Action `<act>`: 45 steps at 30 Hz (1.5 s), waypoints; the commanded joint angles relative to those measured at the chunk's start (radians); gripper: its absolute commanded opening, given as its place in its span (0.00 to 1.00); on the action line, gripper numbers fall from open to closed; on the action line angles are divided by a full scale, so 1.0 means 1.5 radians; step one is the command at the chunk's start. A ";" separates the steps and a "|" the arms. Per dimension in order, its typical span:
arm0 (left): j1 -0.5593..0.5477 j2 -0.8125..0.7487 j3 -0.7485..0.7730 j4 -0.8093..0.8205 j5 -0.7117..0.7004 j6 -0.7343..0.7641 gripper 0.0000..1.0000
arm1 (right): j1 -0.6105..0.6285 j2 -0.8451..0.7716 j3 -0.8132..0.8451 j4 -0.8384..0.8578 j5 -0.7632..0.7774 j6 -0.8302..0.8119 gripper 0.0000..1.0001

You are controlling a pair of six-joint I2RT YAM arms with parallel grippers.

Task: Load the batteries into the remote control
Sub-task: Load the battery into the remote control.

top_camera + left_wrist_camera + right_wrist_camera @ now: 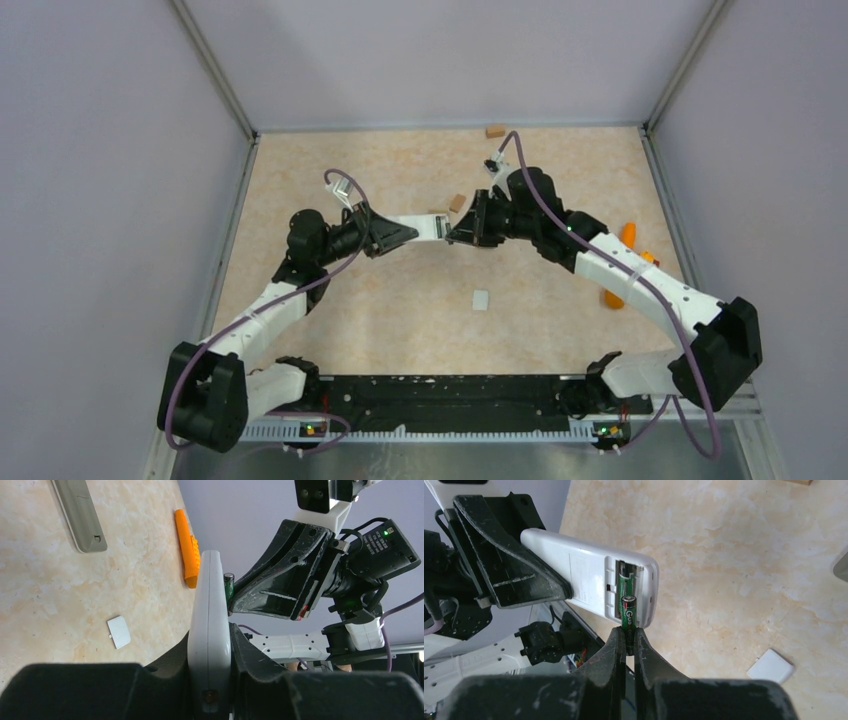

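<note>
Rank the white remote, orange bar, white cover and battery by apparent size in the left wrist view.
Largest first:
white remote, though it is nearest the camera
orange bar
white cover
battery, partly hidden

- The left end effector point(412, 233) and the right end effector point(629, 639) meet over the middle of the counter point(380, 310), the left one on the left.
- The remote point(579, 577) sits between the left one's fingers, its open compartment facing the right one.
- One battery point(625, 577) lies in that compartment. A second battery point(629, 611), between the right one's fingers, stands just beside it.
- A small cover point(481, 300) lies on the counter, nearer the arm bases.
- One block point(457, 203) lies just behind the meeting point, another block point(494, 130) at the far edge.
</note>
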 commanded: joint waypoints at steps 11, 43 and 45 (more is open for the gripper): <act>0.000 0.001 0.010 0.047 0.041 0.017 0.00 | 0.022 0.052 0.085 -0.044 0.047 -0.014 0.09; 0.000 0.060 0.029 0.050 0.125 -0.064 0.00 | 0.017 -0.058 0.039 0.021 0.064 -0.116 0.76; 0.000 0.065 0.038 0.037 0.156 -0.068 0.00 | 0.017 -0.068 0.031 0.031 0.039 -0.180 0.79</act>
